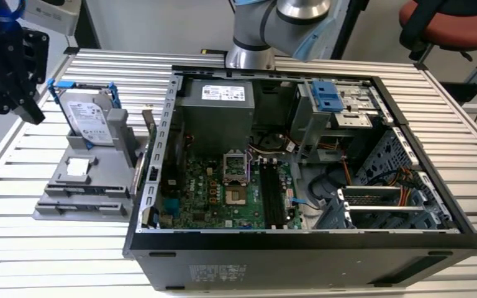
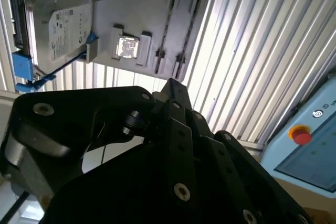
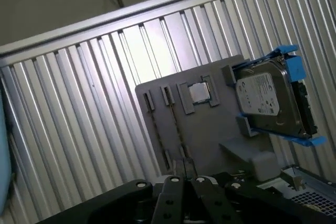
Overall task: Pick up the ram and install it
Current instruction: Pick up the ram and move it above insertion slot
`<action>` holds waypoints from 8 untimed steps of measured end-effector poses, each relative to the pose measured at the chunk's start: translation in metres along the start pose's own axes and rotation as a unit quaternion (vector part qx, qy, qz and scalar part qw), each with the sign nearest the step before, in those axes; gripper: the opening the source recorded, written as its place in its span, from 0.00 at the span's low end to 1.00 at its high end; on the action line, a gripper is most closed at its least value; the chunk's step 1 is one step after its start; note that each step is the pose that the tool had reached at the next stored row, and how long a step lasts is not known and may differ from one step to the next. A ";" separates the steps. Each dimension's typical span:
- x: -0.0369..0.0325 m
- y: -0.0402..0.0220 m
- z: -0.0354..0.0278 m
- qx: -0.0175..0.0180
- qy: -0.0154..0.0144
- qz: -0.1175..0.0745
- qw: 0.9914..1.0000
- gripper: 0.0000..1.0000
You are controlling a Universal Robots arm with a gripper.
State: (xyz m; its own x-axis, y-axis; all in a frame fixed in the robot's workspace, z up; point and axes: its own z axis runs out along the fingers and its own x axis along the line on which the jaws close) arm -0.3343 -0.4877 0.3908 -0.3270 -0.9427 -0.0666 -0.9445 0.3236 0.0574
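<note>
My gripper [image 1: 22, 102] hangs over the table at the exterior view's left, beyond the hard drive and well away from the computer case [image 1: 305, 239]. Both wrist views show its black linkage meeting at one tip [image 2: 170, 90] [image 3: 185, 179], so it is shut, with nothing between the fingers. I cannot pick out the ram. The grey holder [image 3: 210, 129] has two long slots [image 3: 168, 129] that show as thin dark lines. The black slots [image 1: 272, 192] on the motherboard are empty.
A silver hard drive in a blue frame [image 1: 87, 115] stands upright on the grey holder [image 1: 81, 186], beside a small square chip [image 3: 198, 92]. The open case stands on the slatted metal table [image 1: 48, 248]. The arm's base [image 1: 251, 56] rises behind the case.
</note>
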 end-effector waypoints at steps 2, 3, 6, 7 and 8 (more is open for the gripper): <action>-0.0005 0.0001 0.0002 0.000 0.000 -0.005 1.000 0.00; -0.0005 0.0003 0.0001 0.002 -0.001 -0.008 1.000 0.00; -0.0006 0.0003 0.0001 0.019 -0.004 -0.015 1.000 0.00; -0.0007 0.0002 0.0002 0.021 -0.003 -0.020 1.000 0.00; -0.0006 0.0002 0.0002 0.021 -0.001 -0.027 0.999 0.00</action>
State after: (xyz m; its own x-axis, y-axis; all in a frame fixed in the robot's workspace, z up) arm -0.3342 -0.4870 0.3906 -0.2762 -0.9585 -0.0700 -0.9611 0.2761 0.0119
